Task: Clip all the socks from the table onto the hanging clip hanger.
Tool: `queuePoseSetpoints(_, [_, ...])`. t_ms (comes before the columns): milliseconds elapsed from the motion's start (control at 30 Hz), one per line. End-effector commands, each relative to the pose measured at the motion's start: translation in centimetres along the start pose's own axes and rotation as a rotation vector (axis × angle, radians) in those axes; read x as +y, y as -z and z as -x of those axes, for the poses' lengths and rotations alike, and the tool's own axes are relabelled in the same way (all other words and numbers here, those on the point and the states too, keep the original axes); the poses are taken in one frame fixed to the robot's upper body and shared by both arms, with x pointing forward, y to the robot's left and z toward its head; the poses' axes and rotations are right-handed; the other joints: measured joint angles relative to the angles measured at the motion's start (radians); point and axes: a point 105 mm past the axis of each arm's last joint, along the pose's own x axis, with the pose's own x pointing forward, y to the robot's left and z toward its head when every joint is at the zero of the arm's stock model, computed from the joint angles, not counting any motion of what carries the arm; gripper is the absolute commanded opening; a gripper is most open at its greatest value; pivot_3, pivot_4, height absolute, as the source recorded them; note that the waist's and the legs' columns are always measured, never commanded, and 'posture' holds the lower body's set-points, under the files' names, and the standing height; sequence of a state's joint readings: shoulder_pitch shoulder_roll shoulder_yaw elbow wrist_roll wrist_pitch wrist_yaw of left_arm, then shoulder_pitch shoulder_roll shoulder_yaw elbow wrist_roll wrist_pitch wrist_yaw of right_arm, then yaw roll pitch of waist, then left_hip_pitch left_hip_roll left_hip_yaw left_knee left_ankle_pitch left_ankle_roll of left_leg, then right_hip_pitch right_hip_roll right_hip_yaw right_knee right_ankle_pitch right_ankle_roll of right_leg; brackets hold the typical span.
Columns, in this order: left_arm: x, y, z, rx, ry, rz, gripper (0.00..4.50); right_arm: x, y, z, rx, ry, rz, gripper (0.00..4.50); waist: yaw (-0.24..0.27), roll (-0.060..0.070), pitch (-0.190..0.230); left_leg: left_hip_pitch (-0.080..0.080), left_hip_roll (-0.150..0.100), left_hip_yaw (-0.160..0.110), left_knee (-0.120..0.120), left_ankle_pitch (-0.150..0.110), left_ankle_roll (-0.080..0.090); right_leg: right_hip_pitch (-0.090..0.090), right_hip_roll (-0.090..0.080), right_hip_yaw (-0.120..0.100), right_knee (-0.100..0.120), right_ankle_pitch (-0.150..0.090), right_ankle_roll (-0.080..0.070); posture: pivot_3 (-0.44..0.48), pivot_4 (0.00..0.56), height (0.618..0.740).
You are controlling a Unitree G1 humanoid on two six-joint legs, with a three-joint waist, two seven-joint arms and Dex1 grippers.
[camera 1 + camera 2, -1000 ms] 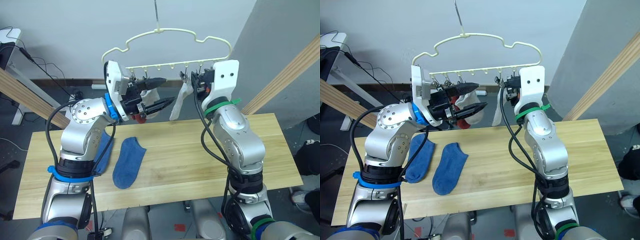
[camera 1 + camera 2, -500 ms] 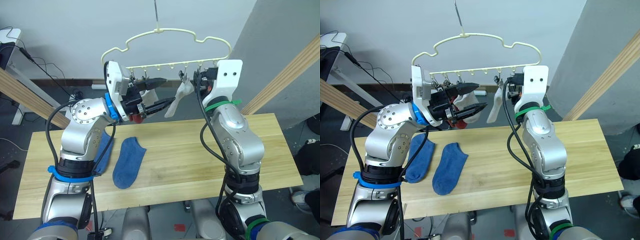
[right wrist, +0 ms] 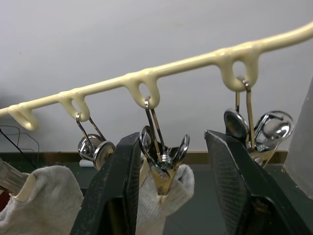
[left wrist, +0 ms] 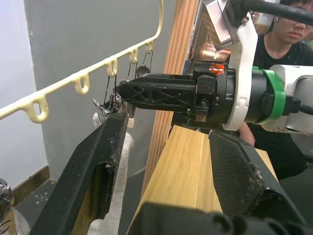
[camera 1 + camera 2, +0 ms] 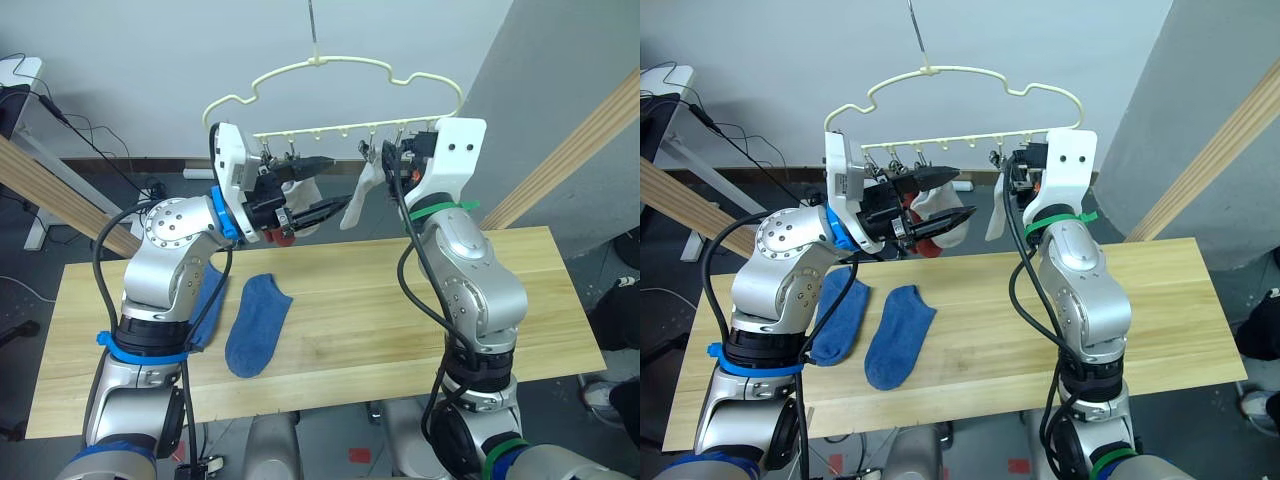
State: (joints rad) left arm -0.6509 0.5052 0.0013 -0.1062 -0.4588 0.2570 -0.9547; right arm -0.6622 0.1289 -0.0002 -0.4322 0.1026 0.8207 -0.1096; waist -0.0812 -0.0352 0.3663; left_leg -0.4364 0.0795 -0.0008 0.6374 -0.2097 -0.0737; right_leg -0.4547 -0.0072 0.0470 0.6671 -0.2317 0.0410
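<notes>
The pale yellow clip hanger (image 5: 320,75) hangs above the table (image 5: 400,300). Two blue socks (image 5: 898,335) (image 5: 840,320) lie flat on the table's left half. A rust red sock (image 5: 930,245) and a light grey sock (image 5: 945,215) hang from clips behind my left gripper (image 5: 335,183), which is open and empty. A second grey sock (image 5: 358,195) hangs from a metal clip (image 3: 164,156). My right gripper (image 3: 173,137) is open, one finger on each side of that clip without touching it. The left wrist view shows my right gripper (image 4: 171,93) just across from the left one.
Slanted wooden poles of a frame (image 5: 580,140) rise on both sides of the table. A person (image 4: 293,29) sits beyond the table's end. Cables and a white stand (image 5: 30,100) are on the floor at far left. The table's right half is bare wood.
The right-hand grey sock swung left and has come back under its clip. My right wrist shifted slightly to the right. The left arm has hardly moved.
</notes>
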Motion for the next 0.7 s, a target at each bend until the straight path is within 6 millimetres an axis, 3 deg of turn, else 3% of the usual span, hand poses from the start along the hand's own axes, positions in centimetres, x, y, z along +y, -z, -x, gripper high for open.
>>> queuePoseSetpoints(33, [-0.42,-0.79,-0.39,-0.019,0.026,-0.03,2.97,0.45,-2.09,0.55,-0.074,-0.015,-0.025,2.11,0.0,0.0,0.0,0.0,0.0,0.0,0.0,0.0,0.0,0.0,0.0,0.0,0.0,0.0,0.0,-0.124,0.337,0.74])
queuePoseSetpoints(700, [-0.64,-0.45,-0.55,-0.018,0.034,-0.022,2.97,1.13,-2.75,0.96,-0.083,-0.012,-0.1,2.11,-0.002,0.0,0.0,0.0,0.0,0.0,0.004,0.0,0.0,-0.001,0.0,0.0,0.006,0.0,0.0,-0.148,0.33,0.74])
